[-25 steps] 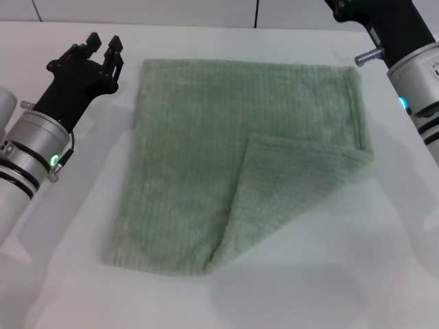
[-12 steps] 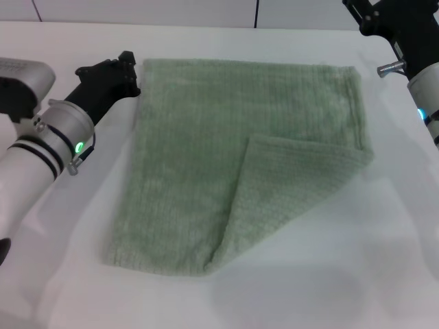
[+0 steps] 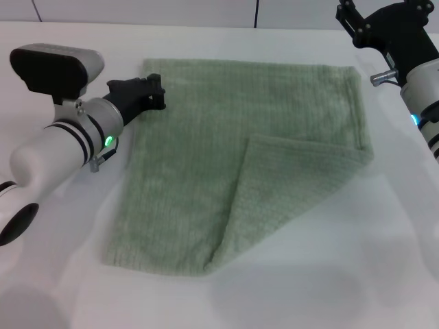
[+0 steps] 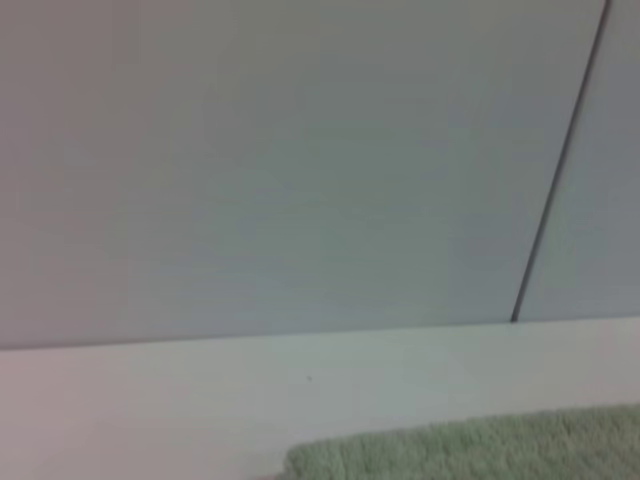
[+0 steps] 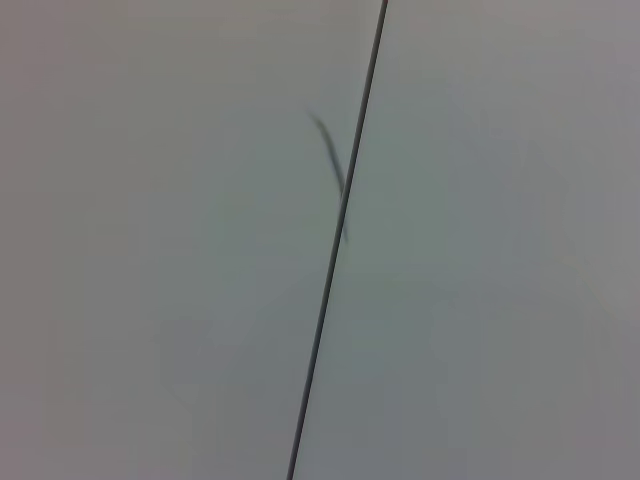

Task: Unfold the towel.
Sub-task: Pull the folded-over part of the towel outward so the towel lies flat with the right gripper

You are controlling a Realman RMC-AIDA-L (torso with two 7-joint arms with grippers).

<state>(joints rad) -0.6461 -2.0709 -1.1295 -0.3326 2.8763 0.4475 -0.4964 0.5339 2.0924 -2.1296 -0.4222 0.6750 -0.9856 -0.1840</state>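
The towel (image 3: 226, 164) lies mid-surface (image 3: 329, 274), its 4 o'clock corner folded over onto the middle, ribbed underside up. At its 10 o'clock corner the left gripper (image 3: 152, 91) sits low over the edge; its jaws are shut, but whether they are pinching cloth, I cannot tell. The right gripper (image 3: 374, 24) hangs off the 1 o'clock corner, clear of the towel, jaws spread

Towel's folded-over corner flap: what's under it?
Under the folded flap lies more of the towel itself, a second layer resting on the white table. Anything between the layers is covered. The left gripper is at the far left edge, the right gripper beyond the far right corner.
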